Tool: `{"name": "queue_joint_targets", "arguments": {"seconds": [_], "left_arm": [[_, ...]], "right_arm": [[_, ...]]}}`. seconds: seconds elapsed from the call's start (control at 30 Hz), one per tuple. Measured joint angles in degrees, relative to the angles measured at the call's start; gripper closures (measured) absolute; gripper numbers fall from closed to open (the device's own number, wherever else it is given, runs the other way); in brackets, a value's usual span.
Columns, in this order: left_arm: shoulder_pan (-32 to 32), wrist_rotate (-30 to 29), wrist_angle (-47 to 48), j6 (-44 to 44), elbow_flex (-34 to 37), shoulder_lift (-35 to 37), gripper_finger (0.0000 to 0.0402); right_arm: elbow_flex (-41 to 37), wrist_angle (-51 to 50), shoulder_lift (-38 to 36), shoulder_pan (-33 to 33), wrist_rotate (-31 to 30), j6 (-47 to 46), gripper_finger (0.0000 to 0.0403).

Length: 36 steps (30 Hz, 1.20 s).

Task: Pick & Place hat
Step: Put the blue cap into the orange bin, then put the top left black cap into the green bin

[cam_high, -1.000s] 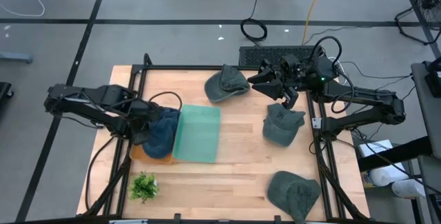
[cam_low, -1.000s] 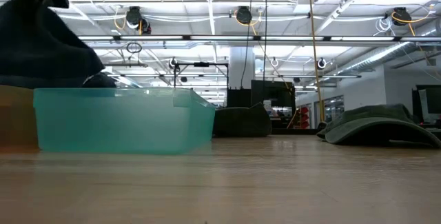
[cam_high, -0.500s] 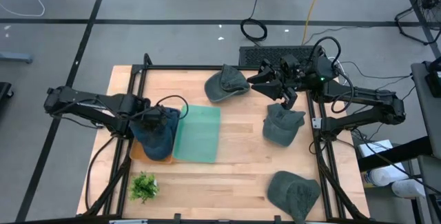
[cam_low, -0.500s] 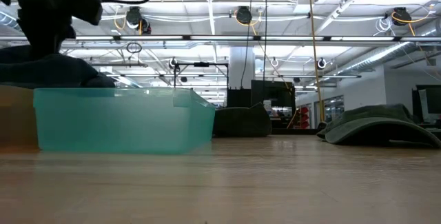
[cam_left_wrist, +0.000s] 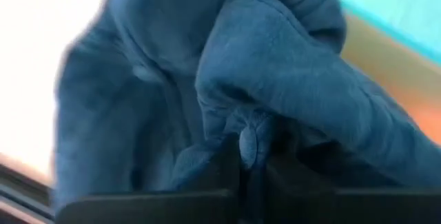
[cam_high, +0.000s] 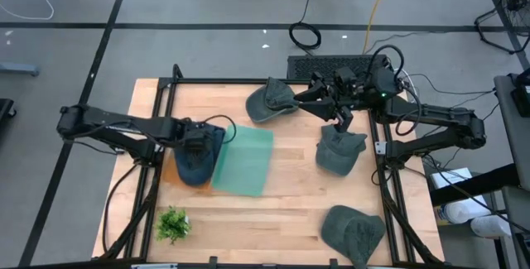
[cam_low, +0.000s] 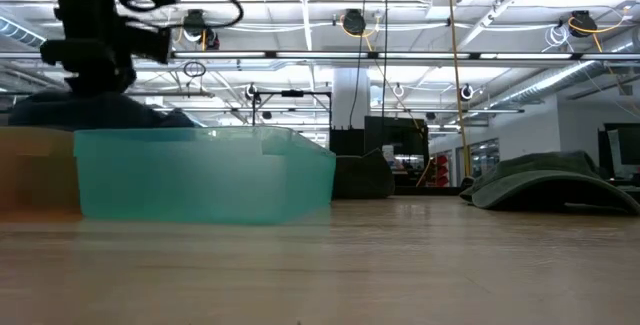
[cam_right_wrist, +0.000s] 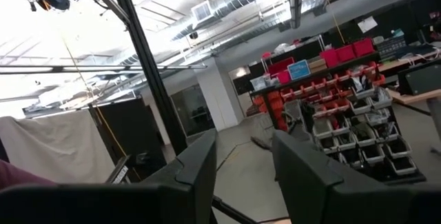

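A dark blue hat (cam_high: 197, 160) lies in an orange bin (cam_high: 168, 172) at the table's left; in the low view the blue hat (cam_low: 95, 113) heaps above the orange bin's rim (cam_low: 35, 180). My left gripper (cam_high: 199, 139) is over it, shut on its cloth. A teal bin (cam_high: 246, 161) stands against the orange one. Three green hats rest on the table, one at the far middle (cam_high: 272, 101), one at the right (cam_high: 339, 150) and one at the near right (cam_high: 354, 232). My right gripper (cam_high: 327, 108) hovers open between the far and right hats. My left gripper holds the blue hat by a bunched fold of its cloth (cam_left_wrist: 249, 141), pinched between the two fingers (cam_left_wrist: 226, 165), several layers thick. The fingers come from above, pointing down. The hat sits slack in the orange bin below them.
A small green plant (cam_high: 172, 223) stands at the near left corner. The black frame rails (cam_high: 166, 95) run along the table's left, far and right sides. Bare wood lies in the table's middle (cam_high: 290, 194) between the teal bin and the green hats.
My left gripper has moved down and toward the table's right, lowering the blue hat from hanging above the orange bin onto it. The teal bin has slid right and turned slightly askew. My right gripper has stayed in place.
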<state>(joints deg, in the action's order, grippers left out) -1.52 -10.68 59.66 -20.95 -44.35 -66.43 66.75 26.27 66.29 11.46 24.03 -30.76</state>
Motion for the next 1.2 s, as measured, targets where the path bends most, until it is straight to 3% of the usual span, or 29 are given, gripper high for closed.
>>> {"name": "queue_joint_targets", "arguments": {"seconds": [0.27,0.67,0.9,1.2], "left_arm": [[0.0,1.4,1.4,-3.6,0.4,-2.5,0.0265],[0.0,3.4,5.3,-2.3,-9.5,2.0,0.0113],[0.0,3.2,5.2,-0.3,-14.0,4.8,0.0067],[0.0,3.2,5.3,-0.1,-19.8,7.4,0.0053]], "right_arm": [[0.0,-0.4,-0.1,-0.3,0.1,0.0,0.0275],[0.0,-1.3,-0.1,-0.3,0.2,0.0,0.0275],[0.0,-1.5,-0.1,-0.3,1.8,-0.1,0.0275],[0.0,-1.7,-0.1,-0.3,1.7,0.0,0.0275]]}}
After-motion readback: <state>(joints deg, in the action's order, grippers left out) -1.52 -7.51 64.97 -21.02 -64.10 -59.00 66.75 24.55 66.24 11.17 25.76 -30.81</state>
